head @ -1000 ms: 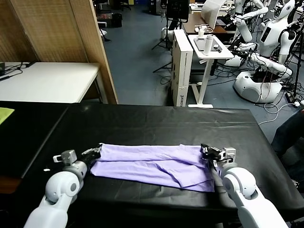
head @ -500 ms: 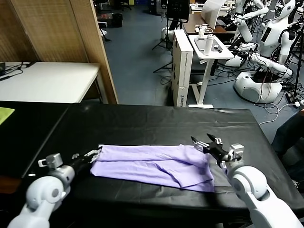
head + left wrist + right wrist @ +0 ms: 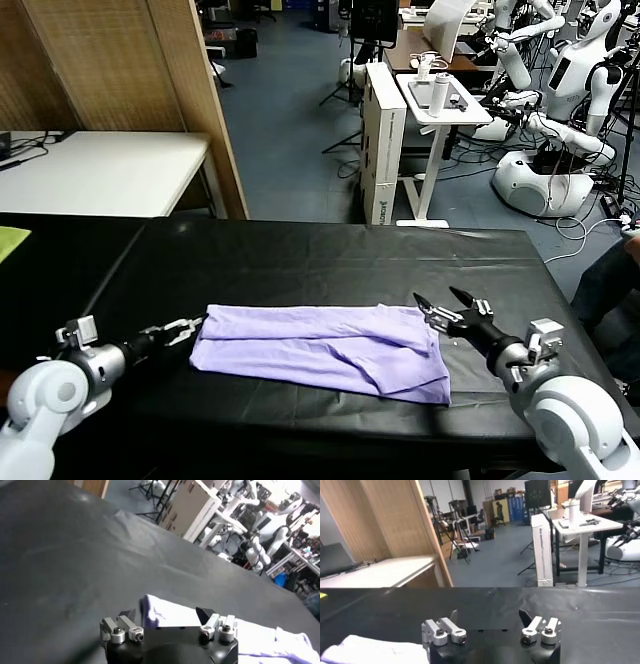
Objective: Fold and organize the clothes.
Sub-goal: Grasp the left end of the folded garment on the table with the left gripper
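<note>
Backing both grippers, left [image 3: 181, 327] and right [image 3: 441, 304], off the folded shirt [image 3: 320, 347], jaws wide, empty; fold apparently finished.

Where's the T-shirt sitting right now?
In the head view the T-shirt lies folded into a long band on the near half of the black table, between the open left gripper and open right gripper.
</note>
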You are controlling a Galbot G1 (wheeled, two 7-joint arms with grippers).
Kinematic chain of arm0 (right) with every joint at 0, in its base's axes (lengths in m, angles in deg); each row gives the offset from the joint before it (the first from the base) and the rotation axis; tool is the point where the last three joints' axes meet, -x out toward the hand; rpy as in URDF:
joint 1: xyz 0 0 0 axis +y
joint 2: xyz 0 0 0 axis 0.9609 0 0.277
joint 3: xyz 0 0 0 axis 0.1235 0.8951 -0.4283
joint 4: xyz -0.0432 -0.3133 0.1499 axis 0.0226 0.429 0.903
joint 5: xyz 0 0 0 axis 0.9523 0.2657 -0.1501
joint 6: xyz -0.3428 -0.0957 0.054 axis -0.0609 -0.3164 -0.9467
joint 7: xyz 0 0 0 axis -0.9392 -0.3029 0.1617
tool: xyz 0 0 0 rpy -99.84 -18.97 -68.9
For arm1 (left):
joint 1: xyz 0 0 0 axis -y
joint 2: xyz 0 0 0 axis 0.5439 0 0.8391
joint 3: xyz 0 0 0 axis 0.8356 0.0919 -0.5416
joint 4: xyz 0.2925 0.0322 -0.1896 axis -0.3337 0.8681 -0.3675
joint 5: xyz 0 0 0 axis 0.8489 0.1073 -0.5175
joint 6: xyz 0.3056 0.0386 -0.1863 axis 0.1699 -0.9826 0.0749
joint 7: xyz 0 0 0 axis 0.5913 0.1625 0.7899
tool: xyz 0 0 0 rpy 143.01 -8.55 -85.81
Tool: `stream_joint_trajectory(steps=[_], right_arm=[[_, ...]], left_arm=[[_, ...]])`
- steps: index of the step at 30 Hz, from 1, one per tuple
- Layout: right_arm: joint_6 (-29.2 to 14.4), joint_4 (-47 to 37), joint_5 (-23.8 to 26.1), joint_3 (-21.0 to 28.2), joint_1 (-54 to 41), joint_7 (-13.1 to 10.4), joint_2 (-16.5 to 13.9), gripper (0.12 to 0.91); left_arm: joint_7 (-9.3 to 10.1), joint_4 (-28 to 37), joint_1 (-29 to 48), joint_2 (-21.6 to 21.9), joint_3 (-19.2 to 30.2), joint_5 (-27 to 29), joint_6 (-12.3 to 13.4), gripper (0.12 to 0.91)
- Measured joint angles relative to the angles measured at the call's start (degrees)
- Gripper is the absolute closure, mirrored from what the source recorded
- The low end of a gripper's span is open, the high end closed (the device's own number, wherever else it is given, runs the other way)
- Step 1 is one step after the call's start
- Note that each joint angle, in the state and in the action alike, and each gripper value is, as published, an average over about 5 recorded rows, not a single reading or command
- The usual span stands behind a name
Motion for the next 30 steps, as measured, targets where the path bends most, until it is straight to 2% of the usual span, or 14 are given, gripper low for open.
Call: stream_joint_trajectory(steps=[6, 30], right_arm=[[0.1, 0.3, 0.0, -0.2, 0.0, 0.0, 0.0, 0.118], [0.2, 0.3, 1.8, 0.9, -0.5, 0.2, 0.8, 0.118]], left_arm=[[-0.8, 0.9, -0.2, -0.1, 0.5, -0.1, 0.0, 0.123], [-1.3, 0.4, -0.1, -4.1, 3.1, 0.1, 0.2, 0.123]])
